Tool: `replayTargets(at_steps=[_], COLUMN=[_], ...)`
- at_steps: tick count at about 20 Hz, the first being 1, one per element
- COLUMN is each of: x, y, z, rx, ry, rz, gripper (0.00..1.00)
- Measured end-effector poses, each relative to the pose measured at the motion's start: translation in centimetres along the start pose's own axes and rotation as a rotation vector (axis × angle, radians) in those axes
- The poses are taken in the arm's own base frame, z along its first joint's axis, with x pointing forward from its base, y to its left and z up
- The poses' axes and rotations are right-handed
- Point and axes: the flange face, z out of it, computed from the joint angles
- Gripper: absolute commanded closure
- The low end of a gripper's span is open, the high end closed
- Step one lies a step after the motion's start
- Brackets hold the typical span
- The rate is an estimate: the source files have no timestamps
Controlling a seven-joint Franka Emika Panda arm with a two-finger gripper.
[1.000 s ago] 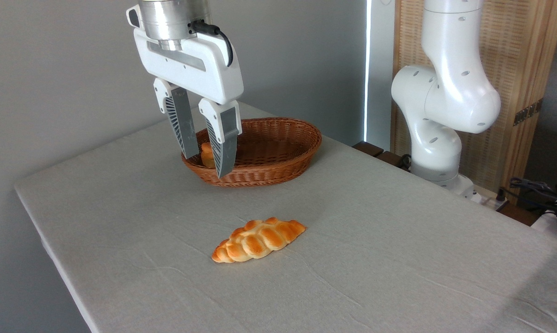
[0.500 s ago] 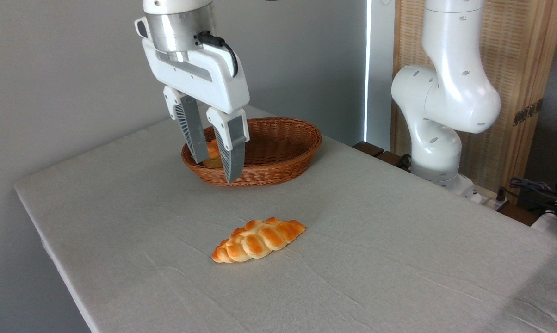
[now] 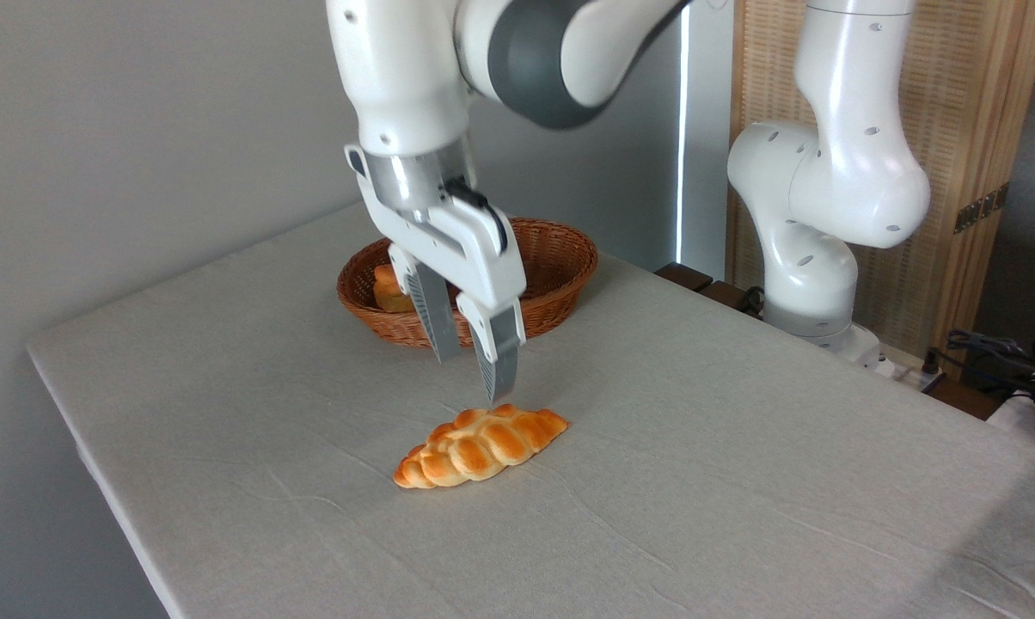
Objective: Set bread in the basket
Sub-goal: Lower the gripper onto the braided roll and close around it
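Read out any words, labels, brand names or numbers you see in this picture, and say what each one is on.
None: there is no readable text anywhere.
The gripper, bread, basket and tablecloth carry no lettering or signs.
The robot arm shows only small dark dots, no print.

Braided bread [image 3: 480, 446] on table, wicker basket [image 3: 560, 266] behind

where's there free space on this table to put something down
Bare cloth runs along the front edge below the bread, across the whole right side toward the arm's base, and on the left of the basket. It is crowded between basket and bread, where the open gripper hangs.
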Motion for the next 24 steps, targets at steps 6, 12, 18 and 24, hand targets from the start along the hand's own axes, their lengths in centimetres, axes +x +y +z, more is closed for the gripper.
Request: replayTargets(at_steps=[6, 12, 18, 24], x=[-0.6, -0.1, 0.3, 0.2], y=[0.3, 0.4, 0.6, 0.6], z=[4.2, 6.4, 8.1, 8.2], rx=[0.002, 0.014, 0.042, 0.045], ry=[-0.001, 0.008, -0.02, -0.017], rz=[0.03, 0.038, 0.073, 0.073], gripper=[0.0, 0.0, 0.34, 0.62])
